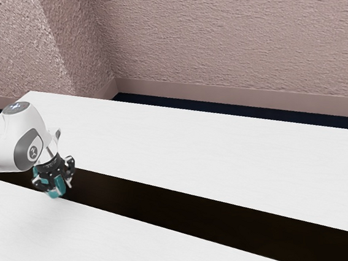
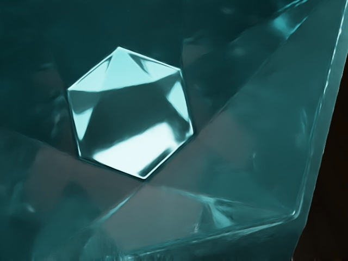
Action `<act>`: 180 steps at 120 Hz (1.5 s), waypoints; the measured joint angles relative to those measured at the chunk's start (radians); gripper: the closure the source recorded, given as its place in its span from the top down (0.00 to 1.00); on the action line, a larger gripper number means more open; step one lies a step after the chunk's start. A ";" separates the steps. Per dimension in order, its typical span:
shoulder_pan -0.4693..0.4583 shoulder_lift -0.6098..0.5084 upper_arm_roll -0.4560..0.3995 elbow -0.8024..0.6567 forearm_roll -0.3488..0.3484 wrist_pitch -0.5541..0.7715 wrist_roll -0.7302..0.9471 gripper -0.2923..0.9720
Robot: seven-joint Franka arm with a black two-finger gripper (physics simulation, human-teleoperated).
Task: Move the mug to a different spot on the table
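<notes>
Hanging low at exterior view's left, right where white table [image 1: 224, 144] edge is meeting dark strip [image 1: 201, 217]. Plenty of open white surface stretching toward exterior view's right and far side, ending at wall [image 1: 226, 33]. Gripper [image 1: 56, 189] clamping teal mug [image 1: 60, 190], black fingers pressing on both sides. Mug mouth facing up at hand, long axis running roughly vertical. Peeking down inside in wrist view, seeing glassy hexagonal bottom [image 2: 130, 117]. Handle direction: can't tell.

The mug [image 1: 59, 190] is held in the gripper [image 1: 54, 184], by the table's [image 1: 224, 144] edge at the exterior view's left, over the strip [image 1: 201, 217] crossing it.
</notes>
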 joint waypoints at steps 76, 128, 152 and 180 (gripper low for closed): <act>-0.023 -0.133 -0.033 -0.080 0.055 -0.015 -0.016 0.20; -0.020 -0.260 -0.257 -0.164 0.188 0.004 -0.042 0.18; -0.014 -0.265 -0.316 -0.199 0.208 0.086 -0.041 0.18; -0.009 -0.278 -0.379 -0.243 0.223 0.168 -0.035 0.18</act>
